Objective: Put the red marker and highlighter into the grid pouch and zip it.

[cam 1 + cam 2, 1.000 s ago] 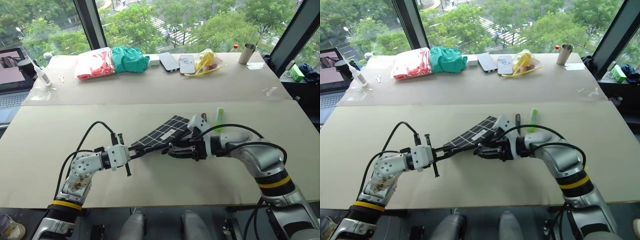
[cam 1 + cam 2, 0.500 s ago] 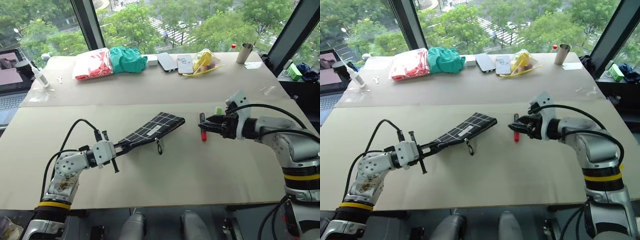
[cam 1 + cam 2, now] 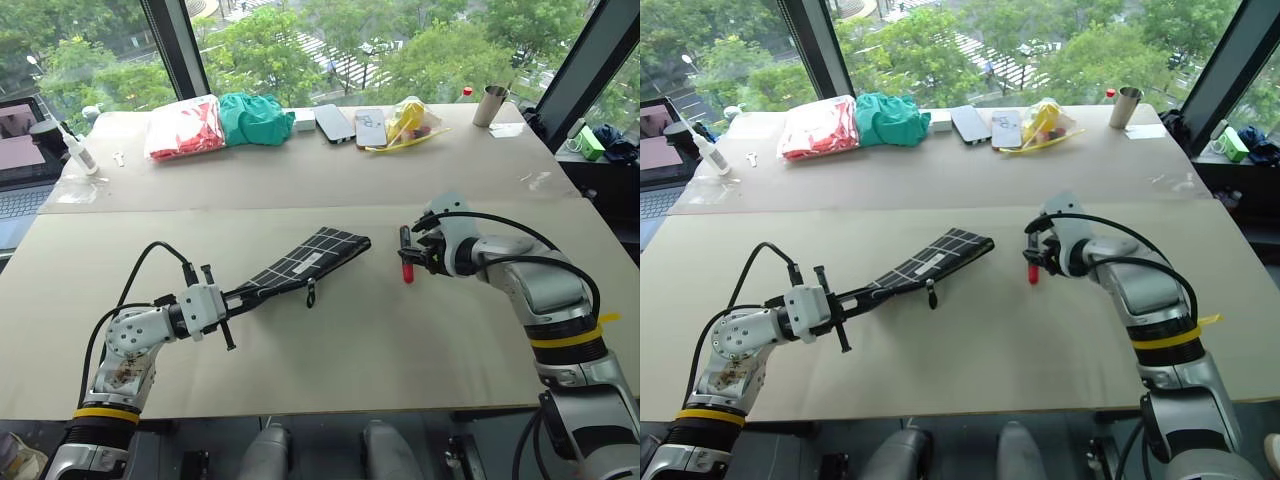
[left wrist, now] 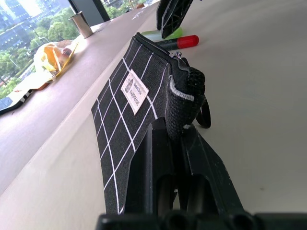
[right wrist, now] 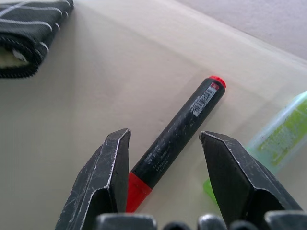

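Observation:
The grid pouch (image 3: 312,256) is black with white lines; its far end rests on the table and its zipper pull (image 3: 311,295) hangs down. My left gripper (image 3: 236,296) is shut on the pouch's near end, which it holds slightly off the table. The red marker (image 5: 174,140) lies flat on the table to the right of the pouch, red tip toward me. My right gripper (image 3: 411,251) hovers open just over it, one finger on each side, not touching. The highlighter (image 5: 280,138), neon green, lies just to the right of the marker.
On the far table lie a red bag (image 3: 187,127), a green cloth (image 3: 258,117), two phones (image 3: 337,122), a yellow bag (image 3: 411,119) and a metal cup (image 3: 492,106). At the far left are a laptop (image 3: 20,150) and a small bottle (image 3: 80,150).
My right gripper left the pouch's zipper end, swung right, and has come in over the red marker. The pouch now lies lower and flatter, with my left gripper still shut on it.

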Controlling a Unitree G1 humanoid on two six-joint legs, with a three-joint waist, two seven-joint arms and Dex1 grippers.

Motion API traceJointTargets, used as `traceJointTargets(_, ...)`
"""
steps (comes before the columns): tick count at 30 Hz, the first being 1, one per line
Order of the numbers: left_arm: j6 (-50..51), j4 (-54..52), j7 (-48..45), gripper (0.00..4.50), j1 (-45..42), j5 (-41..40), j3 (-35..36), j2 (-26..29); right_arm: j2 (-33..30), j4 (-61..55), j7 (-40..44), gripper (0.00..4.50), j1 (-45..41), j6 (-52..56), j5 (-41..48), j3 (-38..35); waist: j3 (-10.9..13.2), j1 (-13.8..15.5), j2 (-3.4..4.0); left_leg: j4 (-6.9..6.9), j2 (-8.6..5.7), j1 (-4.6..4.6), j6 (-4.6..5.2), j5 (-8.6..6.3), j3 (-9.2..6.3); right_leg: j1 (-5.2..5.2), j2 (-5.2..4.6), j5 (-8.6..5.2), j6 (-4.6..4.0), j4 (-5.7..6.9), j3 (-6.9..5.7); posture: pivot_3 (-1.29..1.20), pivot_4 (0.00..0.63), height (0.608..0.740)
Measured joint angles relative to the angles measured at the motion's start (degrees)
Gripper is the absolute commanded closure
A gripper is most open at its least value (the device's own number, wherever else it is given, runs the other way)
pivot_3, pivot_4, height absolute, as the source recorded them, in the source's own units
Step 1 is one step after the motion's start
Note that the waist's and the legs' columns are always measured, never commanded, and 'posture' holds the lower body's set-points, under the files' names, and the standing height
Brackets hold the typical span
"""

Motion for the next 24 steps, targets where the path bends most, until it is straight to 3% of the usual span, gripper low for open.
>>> traceJointTargets(9, -0.10, 0.00, 0.05, 4.50, 0.34, 0.01, -0.13, -0.67, 0.77, 2.49, 1.00, 1.89, 0.47, -1.13, -1.30, 0.60, 0.00, 0.08, 0.00, 0.01, -0.01, 0.00, 0.00, 0.00, 0.01, 0.01, -0.01, 0.00, 0.00, 0.00, 0.00, 0.00, 0.150, 0.740)
traceJointTargets(24, -0.10, -0.15, 0.45, 4.50, 1.29, 0.20, -0.83, -1.01, 2.78, 22.79, -6.78, 1.89, -6.83, -12.19, -8.34, -3.91, 0.00, -0.02, 0.01, 0.00, -0.01, 0.00, 0.00, 0.00, 0.04, -0.01, -0.01, 0.00, 0.00, 0.01, 0.03, 0.00, 0.150, 0.740)
